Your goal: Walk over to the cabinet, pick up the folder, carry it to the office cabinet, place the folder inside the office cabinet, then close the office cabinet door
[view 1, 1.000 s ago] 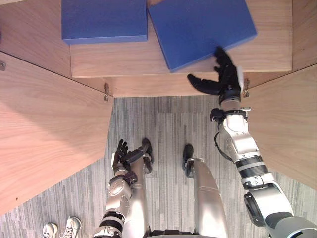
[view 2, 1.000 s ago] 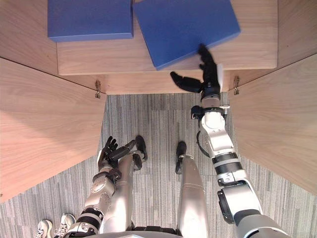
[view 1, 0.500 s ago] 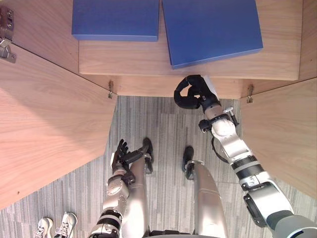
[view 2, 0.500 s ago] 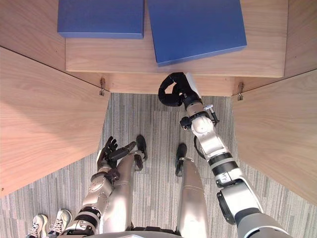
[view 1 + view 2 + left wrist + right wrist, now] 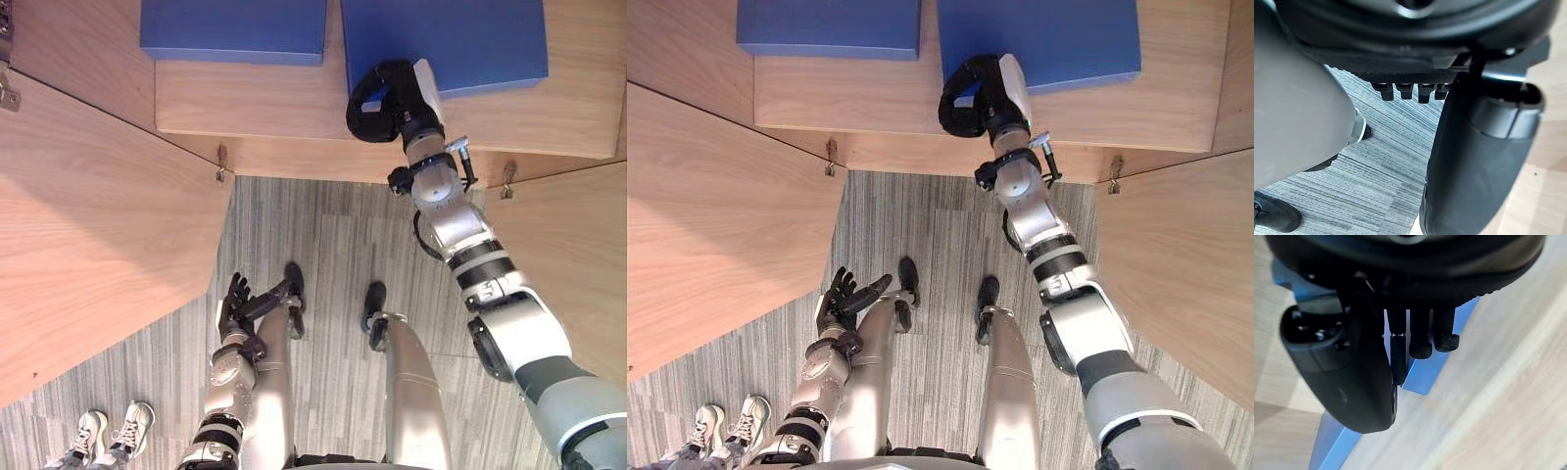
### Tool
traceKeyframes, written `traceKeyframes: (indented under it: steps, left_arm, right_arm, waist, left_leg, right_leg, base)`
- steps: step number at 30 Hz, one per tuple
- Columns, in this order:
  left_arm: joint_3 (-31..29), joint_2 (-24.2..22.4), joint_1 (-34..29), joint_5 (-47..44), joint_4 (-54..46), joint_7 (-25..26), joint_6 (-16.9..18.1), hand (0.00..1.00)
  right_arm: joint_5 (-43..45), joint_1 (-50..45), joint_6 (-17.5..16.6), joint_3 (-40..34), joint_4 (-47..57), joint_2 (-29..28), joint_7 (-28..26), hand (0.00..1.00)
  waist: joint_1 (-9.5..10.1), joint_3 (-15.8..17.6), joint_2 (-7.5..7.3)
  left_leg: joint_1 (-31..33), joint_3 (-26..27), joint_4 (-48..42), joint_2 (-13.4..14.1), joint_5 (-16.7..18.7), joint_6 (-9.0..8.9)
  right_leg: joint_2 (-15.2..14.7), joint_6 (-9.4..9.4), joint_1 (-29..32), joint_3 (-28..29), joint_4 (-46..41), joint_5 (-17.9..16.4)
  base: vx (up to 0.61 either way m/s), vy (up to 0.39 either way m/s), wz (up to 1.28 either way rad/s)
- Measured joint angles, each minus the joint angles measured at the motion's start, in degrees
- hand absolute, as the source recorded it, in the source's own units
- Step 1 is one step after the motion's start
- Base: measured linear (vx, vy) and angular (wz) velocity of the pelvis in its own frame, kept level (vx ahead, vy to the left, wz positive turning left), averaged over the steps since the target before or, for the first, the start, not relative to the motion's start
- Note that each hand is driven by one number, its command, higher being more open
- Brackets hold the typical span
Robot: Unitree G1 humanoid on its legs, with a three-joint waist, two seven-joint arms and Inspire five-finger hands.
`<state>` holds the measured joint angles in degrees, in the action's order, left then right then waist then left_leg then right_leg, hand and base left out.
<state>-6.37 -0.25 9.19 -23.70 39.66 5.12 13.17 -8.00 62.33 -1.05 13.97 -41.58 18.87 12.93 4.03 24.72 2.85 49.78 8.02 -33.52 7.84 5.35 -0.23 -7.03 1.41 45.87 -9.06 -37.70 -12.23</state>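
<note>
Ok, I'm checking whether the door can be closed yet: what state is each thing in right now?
Right folder: lying flat on the cabinet shelf.
Left folder: flat on the same shelf.
Left door: open.
Right door: open.
Right hand: curled shut at the right folder's near corner, gripping nothing.
Left hand: open, hanging low, idle.

Silver-grey arms carry dark left hand and right hand.
</note>
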Motion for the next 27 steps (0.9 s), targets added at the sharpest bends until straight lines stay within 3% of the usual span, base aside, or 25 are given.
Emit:
traceKeyframes:
  steps: [13,22,24,26,27]
  left_arm:
    - [2.64,0.19,-0.04,-1.07,-1.58,2.08,0.41,1.00]
    - [3.95,-0.25,-0.40,-1.44,-5.72,2.23,0.50,1.00]
    - [3.92,-0.51,-0.42,-1.99,-6.20,2.21,0.54,1.00]
    - [3.84,-1.00,-0.42,-2.10,-6.43,2.20,0.52,1.00]
    - [3.84,-1.16,-0.47,-2.07,-6.43,2.19,0.27,1.00]
  right_arm:
    - [-0.34,8.69,-0.30,0.14,-8.22,2.62,5.89,0.00]
    - [5.62,11.23,-0.36,1.31,-8.47,6.13,6.41,0.00]
    - [7.18,9.03,0.22,0.56,-3.19,6.87,6.59,0.00]
    - [8.02,2.90,0.16,-1.98,8.35,7.90,7.63,0.00]
    - [8.66,-2.30,-0.29,-4.36,17.59,7.96,8.58,1.00]
  waist:
    - [0.47,-0.05,0.09]
    - [0.78,-0.04,0.13]
    - [0.64,-0.03,0.13]
    - [0.62,-0.03,0.13]
    - [0.41,-0.03,0.13]
  left_leg:
    - [2.59,-1.15,1.75,-2.14,-2.24,0.22]
    - [4.38,-1.12,1.69,-2.31,-3.02,0.21]
    - [4.56,-0.93,1.41,-2.17,-3.01,0.21]
    - [4.70,-0.68,1.02,-1.92,-2.98,0.20]
    - [4.46,-0.21,0.40,-1.57,-2.96,0.19]
  right_leg:
    - [-2.02,-0.04,2.64,-1.35,-0.83,-0.02]
    - [-2.37,-0.17,4.63,-1.47,-1.57,0.09]
    - [-2.30,-0.15,4.77,-1.36,-1.63,0.11]
    - [-2.22,-0.15,4.67,-1.44,-1.62,0.12]
    - [-2.12,-0.14,4.08,-1.45,-1.57,0.12]
  base:
    - [-0.01,-0.010,0.10]
    - [0.00,-0.005,0.02]
    - [0.00,-0.004,-0.02]
    - [0.00,0.000,0.00]
    - [0.00,0.000,0.00]
